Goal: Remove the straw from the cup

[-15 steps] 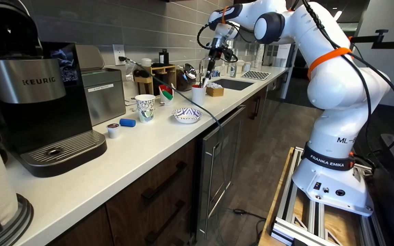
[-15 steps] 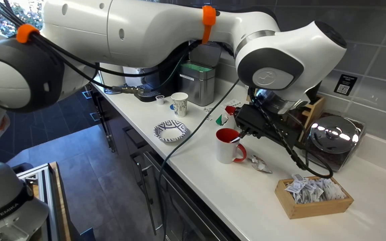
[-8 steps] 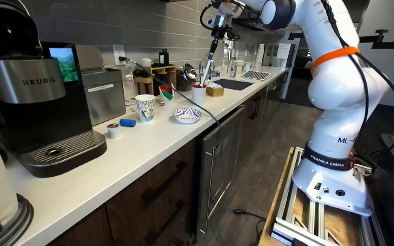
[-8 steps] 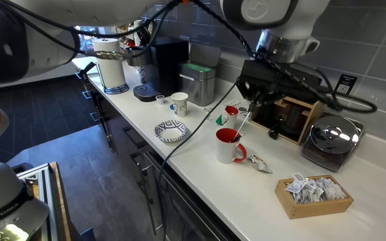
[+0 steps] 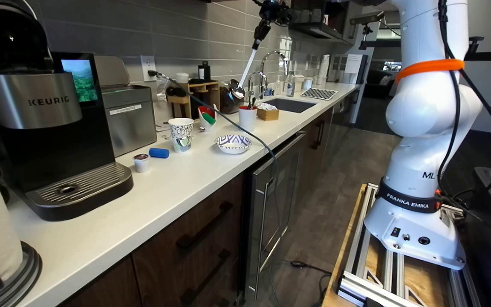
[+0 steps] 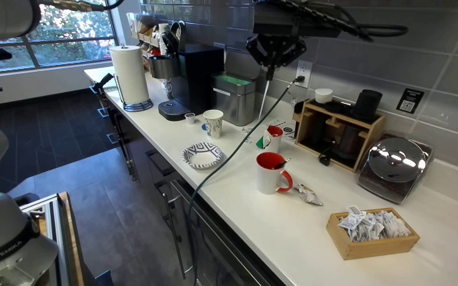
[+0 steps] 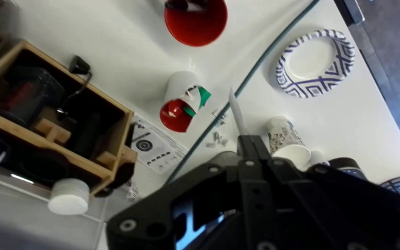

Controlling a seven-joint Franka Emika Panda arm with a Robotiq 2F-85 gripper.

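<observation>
The straw (image 6: 264,100) is long, thin and white. My gripper (image 6: 270,74) is shut on its upper end, and the straw hangs down slightly tilted. In the wrist view the straw (image 7: 237,113) sticks out from the closed fingertips (image 7: 253,139). The cup (image 6: 266,179) is a white mug with a red inside and red handle, upright on the counter. In an exterior view the straw (image 5: 247,68) is above the cup (image 5: 247,121), its lower end apart from the rim. A dark thin item (image 6: 281,164) leans inside the cup.
Another red-lined mug (image 6: 273,139) stands near the cup. A blue-green cable (image 6: 237,153) crosses the counter from the wall outlet. Nearby are a patterned paper bowl (image 6: 202,147), a paper cup (image 6: 213,126), a wooden organizer (image 6: 366,151), and a wooden box of packets (image 6: 382,249).
My gripper has risen from close over the cup. The straw was slanting inside the cup half a second ago; now it is out and above it. The cup has not moved.
</observation>
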